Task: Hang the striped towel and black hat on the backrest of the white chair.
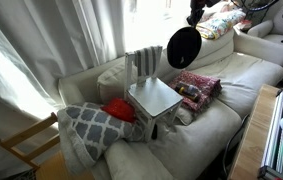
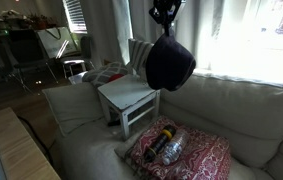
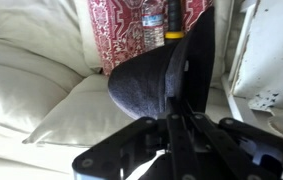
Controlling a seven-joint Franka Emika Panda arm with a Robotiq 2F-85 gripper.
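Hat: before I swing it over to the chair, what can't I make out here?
- Grip of the end effector: wrist view, the hat folds over the fingertips.
- Chair: wrist view, only a white part shows at the right edge; the backrest is cut off.
- Towel: exterior view, partly hidden behind the hat.

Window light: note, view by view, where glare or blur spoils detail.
In an exterior view the window blows out white, leaving the black hat a flat silhouette; in an exterior view the window glares beside the hat; in the wrist view the hat looks dark and soft.
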